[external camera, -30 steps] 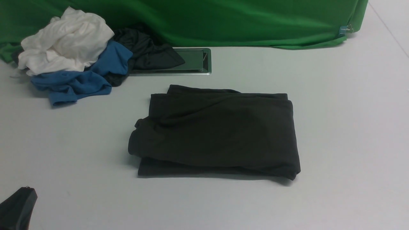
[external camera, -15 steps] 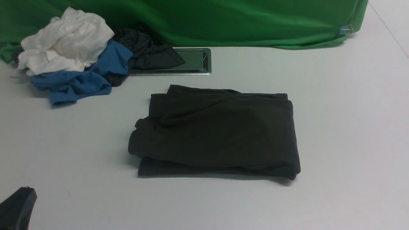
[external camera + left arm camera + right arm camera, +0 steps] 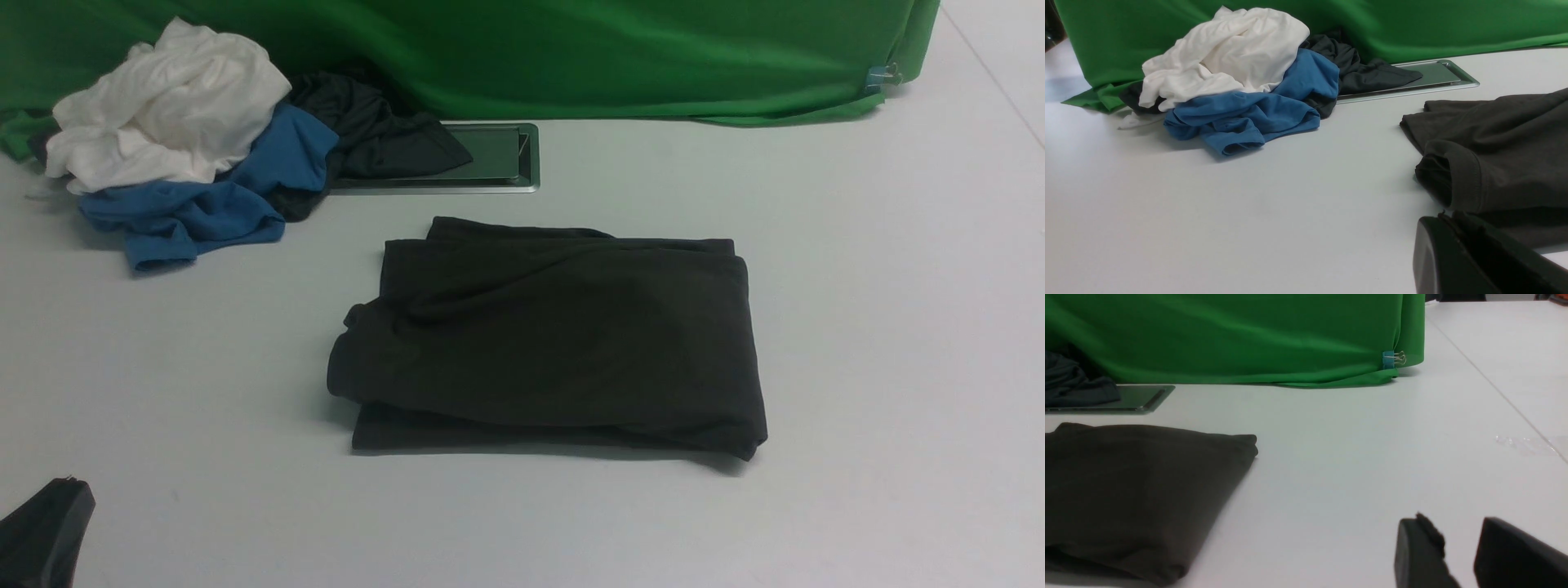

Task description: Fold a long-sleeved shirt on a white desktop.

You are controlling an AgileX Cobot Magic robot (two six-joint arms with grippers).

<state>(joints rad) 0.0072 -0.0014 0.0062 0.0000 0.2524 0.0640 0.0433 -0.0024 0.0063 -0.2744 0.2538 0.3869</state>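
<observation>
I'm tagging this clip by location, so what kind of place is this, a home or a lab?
Probably a lab or recording setup, not a home. A green cloth backdrop is clipped along a wide white desktop with a metal-framed hatch, and spare garments are piled beside the folded long-sleeved shirt.

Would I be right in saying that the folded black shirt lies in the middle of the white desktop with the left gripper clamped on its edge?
Not quite. The long-sleeved shirt does lie folded mid-desktop, but the front view shows the left gripper off it, low at the near left corner, shut on nothing. The rest holds.
</observation>
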